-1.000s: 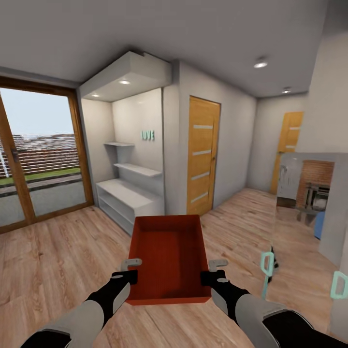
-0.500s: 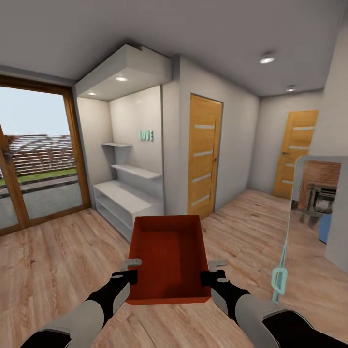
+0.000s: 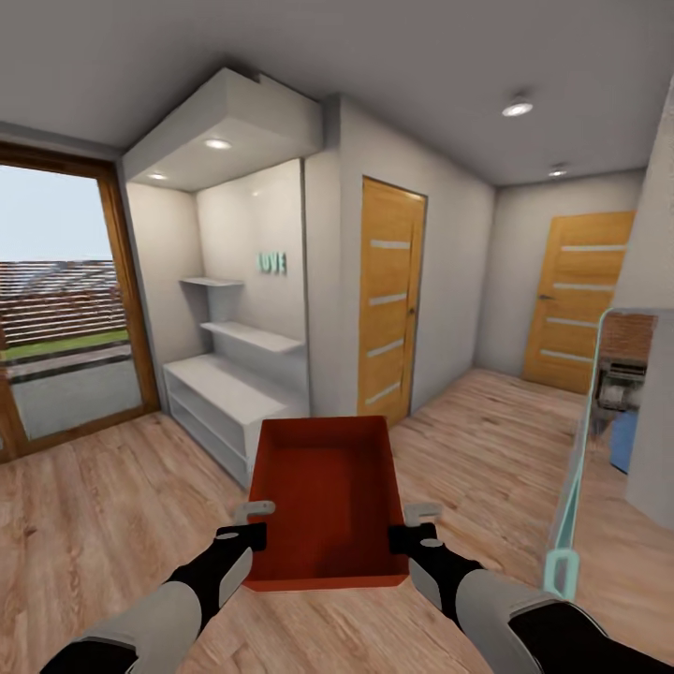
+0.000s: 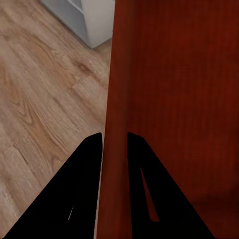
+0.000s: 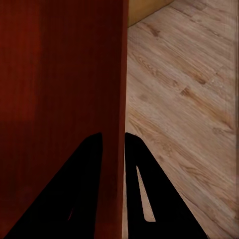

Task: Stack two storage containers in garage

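Storage container (image 3: 323, 501) was pinched by its side walls between our left end effector (image 3: 251, 522) and right end effector (image 3: 412, 524); we judged the white shelving (image 3: 234, 393) at 11 o'clock could jar it loose.

Light wood-plank floor (image 3: 103, 505) — a white low shelf unit (image 3: 220, 407) stands on it by the wall.

Light wood-plank floor (image 3: 112, 496), white alcove shelves (image 3: 234, 374), two wooden doors (image 3: 388, 300).

Grey forearms, black wrists — pale grey angled jaws.
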Controlling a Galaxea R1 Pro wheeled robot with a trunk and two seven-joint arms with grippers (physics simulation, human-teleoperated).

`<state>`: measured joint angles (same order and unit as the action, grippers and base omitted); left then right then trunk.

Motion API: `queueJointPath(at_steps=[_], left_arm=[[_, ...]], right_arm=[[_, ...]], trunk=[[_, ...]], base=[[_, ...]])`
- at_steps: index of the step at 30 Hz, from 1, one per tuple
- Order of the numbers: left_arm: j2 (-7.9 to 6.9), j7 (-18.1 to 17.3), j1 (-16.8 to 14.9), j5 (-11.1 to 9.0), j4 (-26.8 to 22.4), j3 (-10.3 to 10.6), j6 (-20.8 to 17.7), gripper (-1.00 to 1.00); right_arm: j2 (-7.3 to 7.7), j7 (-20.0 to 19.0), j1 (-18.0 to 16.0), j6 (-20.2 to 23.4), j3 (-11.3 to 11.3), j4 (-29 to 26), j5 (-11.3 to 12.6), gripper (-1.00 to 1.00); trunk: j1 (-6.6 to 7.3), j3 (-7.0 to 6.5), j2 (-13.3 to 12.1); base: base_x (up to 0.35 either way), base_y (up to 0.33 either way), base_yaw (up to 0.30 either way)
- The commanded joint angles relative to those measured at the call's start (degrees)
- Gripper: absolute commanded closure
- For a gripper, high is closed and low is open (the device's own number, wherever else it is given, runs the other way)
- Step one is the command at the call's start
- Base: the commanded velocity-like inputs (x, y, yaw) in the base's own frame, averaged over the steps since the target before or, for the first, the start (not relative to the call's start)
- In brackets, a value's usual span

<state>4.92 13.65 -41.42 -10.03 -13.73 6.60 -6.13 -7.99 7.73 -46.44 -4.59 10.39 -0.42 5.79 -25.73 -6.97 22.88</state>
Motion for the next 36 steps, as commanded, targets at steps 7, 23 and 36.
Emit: queueJointPath(at_steps=[7, 23, 36], left_arm=[[-0.09, 5.07, 0.02, -0.35, -0.01, -0.45, -0.43, 1.0], [-0.1, 5.07, 0.02, -0.35, -0.07, -0.45, -0.46, 1.0], [-0.09, 5.07, 0.02, -0.34, -0.07, -0.45, -0.39, 1.0]], right_arm=[[0.9, 1.41, -0.06, -0.33, -1.16, -0.17, 0.36, 1.0], [0.95, 1.34, -0.06, -0.33, -1.16, -0.18, 0.36, 1.0], [1.04, 1.32, -0.06, -0.28, -1.16, -0.18, 0.36, 1.0]], trunk=[[-0.05, 0.02, 0.04], [-0.05, 0.02, 0.04], [-0.05, 0.02, 0.04]], base=[[0.323, 0.08, -0.225], [0.323, 0.089, -0.185], [0.323, 0.098, -0.02]])
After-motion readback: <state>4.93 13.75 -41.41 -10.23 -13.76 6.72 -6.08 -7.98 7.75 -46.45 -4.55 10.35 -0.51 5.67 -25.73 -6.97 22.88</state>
